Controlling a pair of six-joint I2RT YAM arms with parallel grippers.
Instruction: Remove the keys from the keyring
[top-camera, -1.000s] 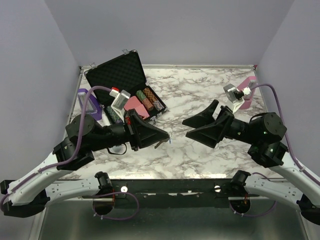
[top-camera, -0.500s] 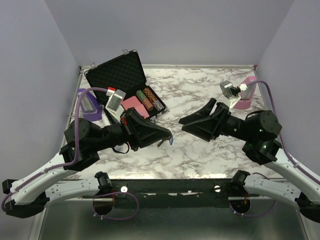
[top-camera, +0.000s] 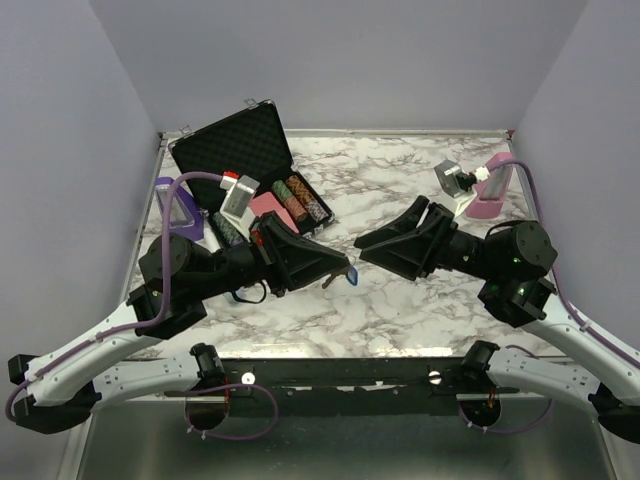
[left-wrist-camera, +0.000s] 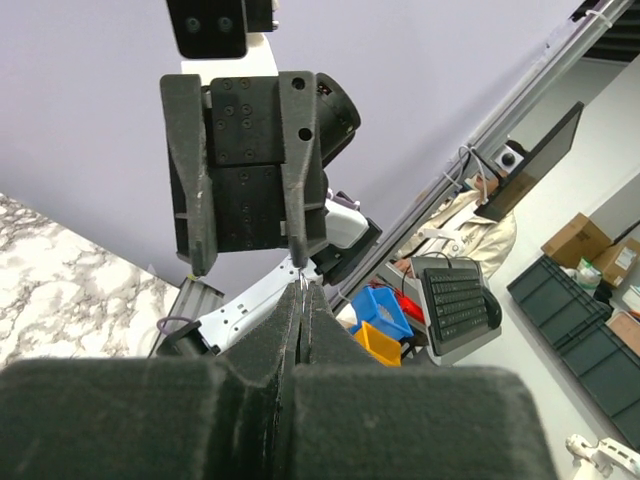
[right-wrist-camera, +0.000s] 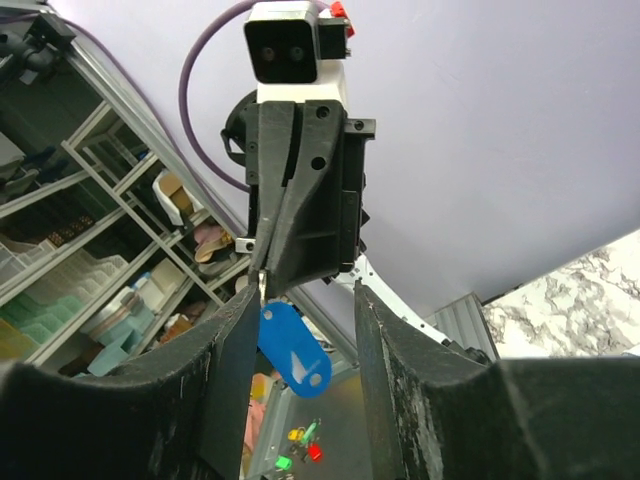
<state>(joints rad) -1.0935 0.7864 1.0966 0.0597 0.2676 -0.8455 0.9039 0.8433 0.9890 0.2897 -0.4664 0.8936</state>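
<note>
the left gripper is clenched tight, its two dark fingers pressed flat together, and it grips the keyring by the metal end at its very tips, held up off the marble table near the middle of the near half

the blue oval tag with its pale centre hangs free below the pinch, tilted, touching nothing else

in the right wrist view a pale sliver of metal shows just where the fingers meet; whether that is the key or the thin ring i cannot tell, and from above it is too small to sort out

the right gripper faces the left one tip to tip from the right side, close to it but not touching it from above, its jaws parted with nothing clamped between them

in its own camera its two fingers stand either side of the hanging tag, the left one looking close beside the tag's upper edge; whether it touches is not clear

behind the left arm, at the far left of the table, a black case lies open with its foam lid up and rows of striped poker chips inside

a pink object sits by the far right edge, behind the right arm
</note>
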